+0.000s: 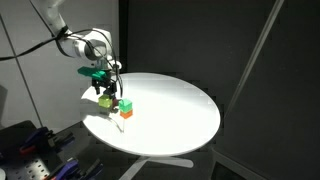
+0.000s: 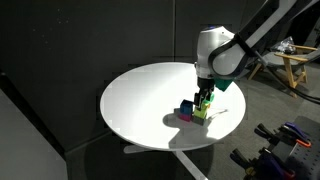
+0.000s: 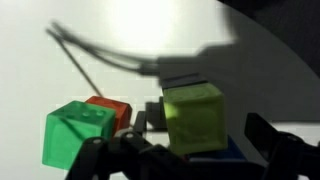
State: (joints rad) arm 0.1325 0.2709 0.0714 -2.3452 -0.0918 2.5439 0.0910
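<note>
Black fingers of the end effector frame the bottom of the wrist view, standing wide apart and gripping nothing. Just beyond them, in the gap, the yellow-green block sits upright on a grey block. A sliver of blue block shows at its lower right edge, and whether the two touch cannot be told there. To the left lies a green block, with an orange-red block beneath it. Judged from this, the approach is made: the end effector hangs low over the yellow-green block, but the grasp is not yet closed and the block rests on the grey one. Only the wrist view shows the wide span of the jaws about the block. In both exterior views the arm partly hides that, yet they give the whole round table, with the blocks clustered nearer its rim than its middle. In an exterior view the blue block stands just beside the yellow-green one.
</note>
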